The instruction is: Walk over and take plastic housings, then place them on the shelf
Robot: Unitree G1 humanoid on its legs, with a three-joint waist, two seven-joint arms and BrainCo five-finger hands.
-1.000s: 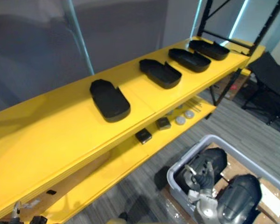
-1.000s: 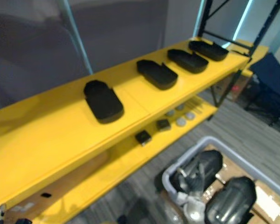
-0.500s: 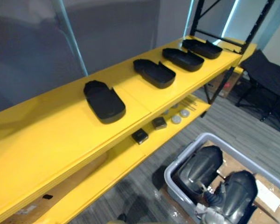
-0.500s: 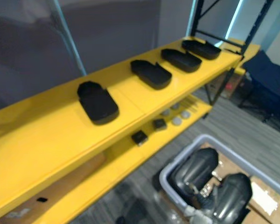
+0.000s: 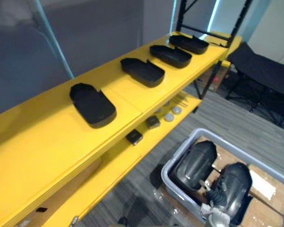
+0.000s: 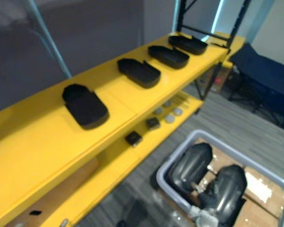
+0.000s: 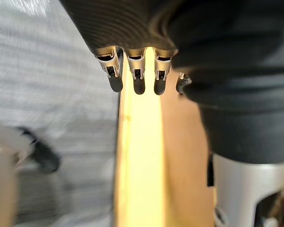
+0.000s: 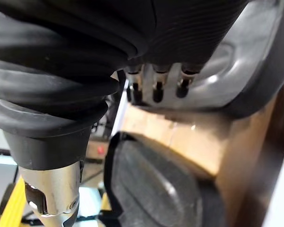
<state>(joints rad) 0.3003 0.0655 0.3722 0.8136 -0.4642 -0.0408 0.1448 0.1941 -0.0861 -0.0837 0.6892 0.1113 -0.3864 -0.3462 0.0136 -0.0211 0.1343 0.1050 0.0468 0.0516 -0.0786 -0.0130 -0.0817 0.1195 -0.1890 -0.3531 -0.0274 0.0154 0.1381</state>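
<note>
Two black plastic housings in the grey bin (image 5: 173,163) on the floor, lower right: left bin housing (image 5: 196,160) and right bin housing (image 5: 236,179). Both domed, glossy, rounded like shells, lying side by side.

Right hand (image 5: 216,208) low at the near end of the right bin housing, fingers (image 8: 156,89) in a loose row, curled round nothing. Contact with the housing impossible to tell.

Four more housings spaced in a line on the top board of the yellow shelf (image 5: 47,142), matte black and oblong. Nearest shelf housing (image 5: 92,105) lying hollow side up. Three far shelf housings (image 5: 143,72) hollow side up, like shallow trays with raised rims.

Left hand (image 7: 135,78) hanging beside a yellow board edge, fingers slack, holding nothing.

On the lower board, small black boxes (image 5: 134,137) and grey discs (image 5: 169,116) near one another.
</note>
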